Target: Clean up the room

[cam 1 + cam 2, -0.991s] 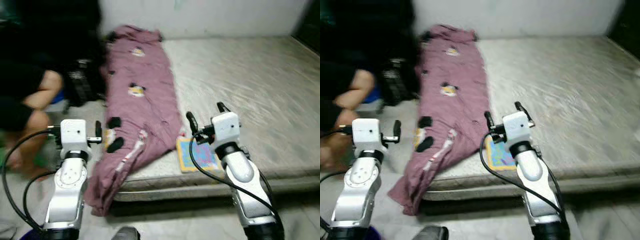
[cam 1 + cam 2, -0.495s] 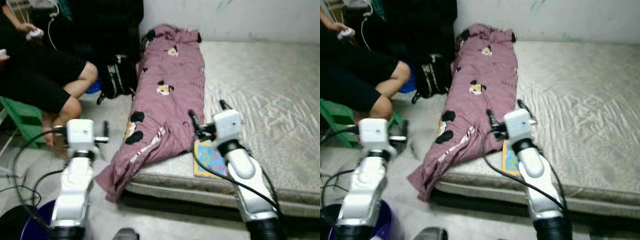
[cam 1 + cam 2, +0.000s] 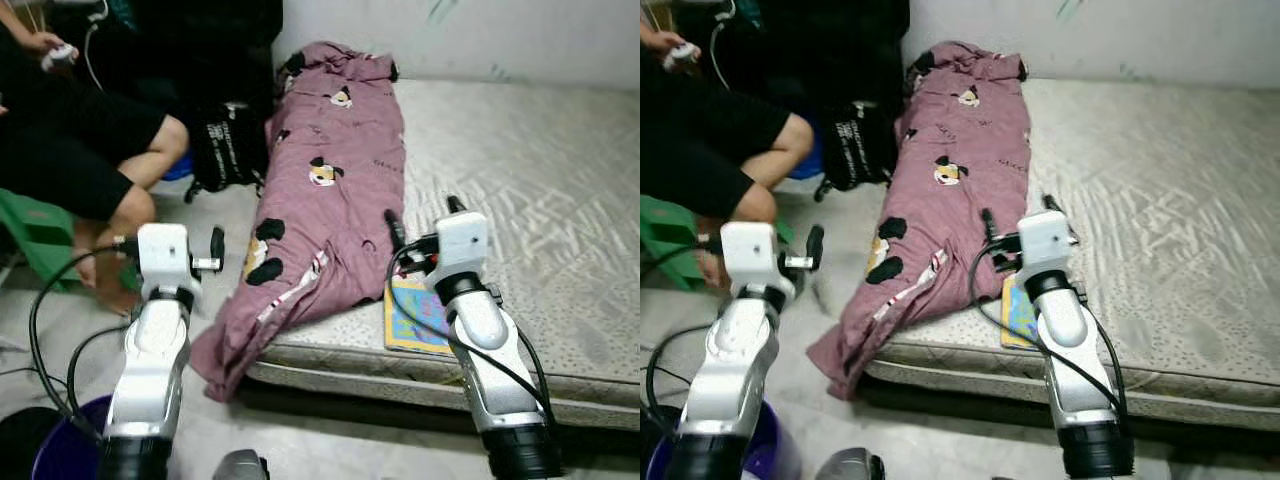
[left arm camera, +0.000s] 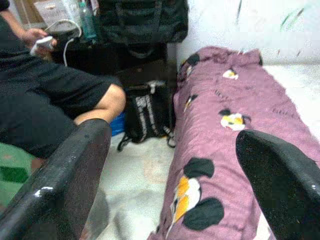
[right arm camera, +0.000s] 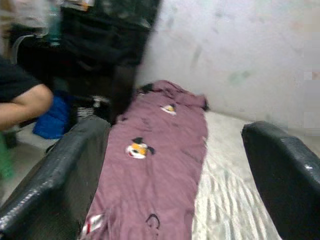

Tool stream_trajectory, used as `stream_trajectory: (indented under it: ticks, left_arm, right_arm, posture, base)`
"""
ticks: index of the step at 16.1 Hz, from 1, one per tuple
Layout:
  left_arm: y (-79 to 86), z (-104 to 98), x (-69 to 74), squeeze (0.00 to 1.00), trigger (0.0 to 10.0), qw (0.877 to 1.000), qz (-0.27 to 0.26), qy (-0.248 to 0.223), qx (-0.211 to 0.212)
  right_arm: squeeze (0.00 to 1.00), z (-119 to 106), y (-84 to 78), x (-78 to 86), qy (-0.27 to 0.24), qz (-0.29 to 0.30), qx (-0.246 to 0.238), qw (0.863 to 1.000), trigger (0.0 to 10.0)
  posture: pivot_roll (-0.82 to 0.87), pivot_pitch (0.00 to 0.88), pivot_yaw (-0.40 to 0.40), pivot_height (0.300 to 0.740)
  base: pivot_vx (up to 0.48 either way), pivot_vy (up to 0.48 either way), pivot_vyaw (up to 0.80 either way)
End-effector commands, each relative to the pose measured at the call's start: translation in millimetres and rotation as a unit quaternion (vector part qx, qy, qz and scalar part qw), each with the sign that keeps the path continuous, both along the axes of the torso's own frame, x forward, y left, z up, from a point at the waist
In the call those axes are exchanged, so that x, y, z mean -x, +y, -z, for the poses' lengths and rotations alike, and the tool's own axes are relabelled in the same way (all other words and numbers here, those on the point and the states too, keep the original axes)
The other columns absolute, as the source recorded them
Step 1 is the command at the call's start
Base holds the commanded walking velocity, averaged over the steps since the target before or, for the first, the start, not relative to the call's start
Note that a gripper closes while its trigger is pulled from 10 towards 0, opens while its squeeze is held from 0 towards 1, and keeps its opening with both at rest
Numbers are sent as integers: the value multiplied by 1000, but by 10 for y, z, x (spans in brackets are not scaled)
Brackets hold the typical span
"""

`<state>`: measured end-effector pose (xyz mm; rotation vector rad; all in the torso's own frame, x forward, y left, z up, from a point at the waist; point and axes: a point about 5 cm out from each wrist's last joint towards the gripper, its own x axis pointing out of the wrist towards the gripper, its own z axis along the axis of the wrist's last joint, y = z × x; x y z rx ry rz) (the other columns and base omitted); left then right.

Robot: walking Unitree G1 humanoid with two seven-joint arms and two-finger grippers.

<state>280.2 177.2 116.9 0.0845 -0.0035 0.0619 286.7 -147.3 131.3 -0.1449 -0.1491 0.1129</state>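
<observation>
A mauve blanket [image 3: 335, 190] with cartoon prints lies lengthwise along the left side of a bare grey mattress [image 3: 540, 180], and its near end hangs over the front corner toward the floor. A colourful thin book [image 3: 412, 318] lies flat on the mattress by the front edge, just beside the blanket's edge. My right gripper [image 3: 424, 216] hovers open just above the book and the blanket's right edge. Over the floor left of the blanket, my left gripper [image 3: 170, 240] is raised and open, holding nothing. The blanket [image 4: 225, 145] lies ahead between the left fingers [image 4: 65, 175].
A person [image 3: 80, 150] sits on a green stool [image 3: 35, 225] at the left, holding a small device. A black bag [image 3: 225, 140] stands on the floor between the person and the mattress. A purple bucket [image 3: 60, 450] is by my left foot. Cables trail on the floor.
The view has swung left over the last second, bringing more of the person into sight. Both grippers stay raised and open, holding nothing.
</observation>
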Motion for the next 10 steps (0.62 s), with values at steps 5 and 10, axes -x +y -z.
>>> stream_trajectory:
  ticks: [5, 10]
  left_arm:
    - [-26, 44, -139, 0, 10000, 1000, 8, 4, 13]
    - [-29, 26, -108, 0, 10000, 999, -19, -8, 33]
  right_arm:
    - [0, 7, -77, -38, -4, 41, -26, 999, 10000]
    - [0, -38, 88, -98, -13, -28, 7, 999, 10000]
  posture:
    - [-24, 0, 53, 740]
    - [22, 0, -20, 740]
  base:
    - [0, 0, 0]
    - [0, 0, 0]
